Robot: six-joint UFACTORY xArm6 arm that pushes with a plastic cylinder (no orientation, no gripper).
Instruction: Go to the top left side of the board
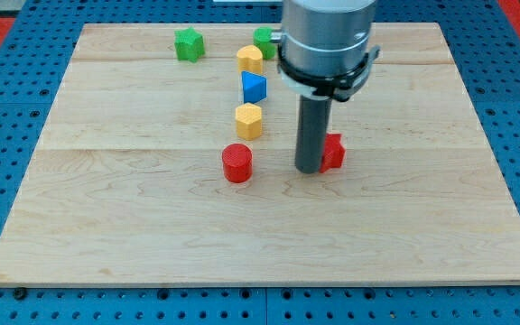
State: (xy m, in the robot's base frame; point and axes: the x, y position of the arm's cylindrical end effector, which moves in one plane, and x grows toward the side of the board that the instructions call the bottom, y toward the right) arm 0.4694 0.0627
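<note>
1. Pale wooden board (106, 253) on blue pegboard; near half bare, all blocks in the middle and far half.
2. My tip (310, 170) down on the wood near centre, slightly to the view's right. No jaws on this rig, just a straight dark rod, so nothing to open, close or grip.
3. Red block (335, 152) touching or just beside the tip on the view's right, partly hidden; shape unclear.
4. Red cylinder block (237, 163) near the tip on the view's left, apart from it.
5. Farther up: yellow hexagonal block (249, 120), blue block (254, 88), second yellow hexagonal block (251, 60), spaced out in a column toward the view's top.
6. Farthest: green star block (188, 44) toward top left; another green block (264, 41) by the arm, partly hidden.
7. Target, the board's top left corner (93, 36), well apart from the tip, up and to the view's left, beyond the column.
8. Likely best route: slide left below the red cylinder, then up the clear left side. Straight diagonal probably clips the yellow or blue blocks. Keep left of the green star on arrival.
</note>
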